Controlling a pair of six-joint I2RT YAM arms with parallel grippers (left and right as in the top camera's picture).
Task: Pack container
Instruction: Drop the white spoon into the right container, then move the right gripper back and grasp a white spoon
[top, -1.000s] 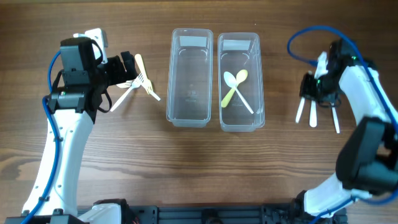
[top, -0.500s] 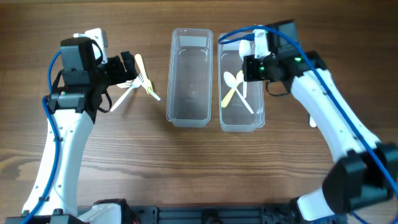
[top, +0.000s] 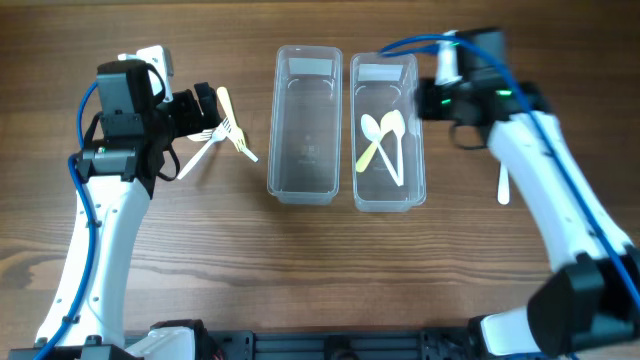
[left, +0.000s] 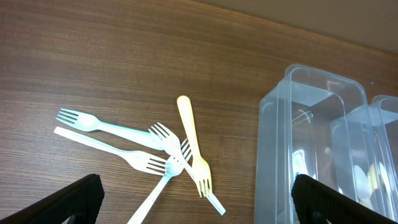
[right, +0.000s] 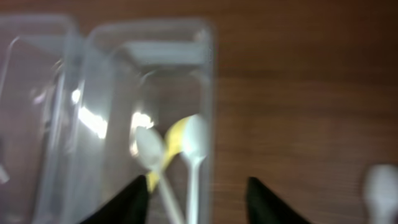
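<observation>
The bench (top: 320, 270) is showing as a dark brown wooden surface, its grain running from side to side with a few darker swirls. Ahead of the left gripper (left: 196, 199) it is spreading up to a straight far edge, and beyond that edge a pale band (left: 348, 25) is showing; what the band is cannot be told. Ahead and to the right of the right gripper (right: 196, 205) the bench is appearing as blurred brown wood.

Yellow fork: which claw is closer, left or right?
Left. The left claw sits just beside the yellow fork; the right claw is by the spoon container, well away.
</observation>
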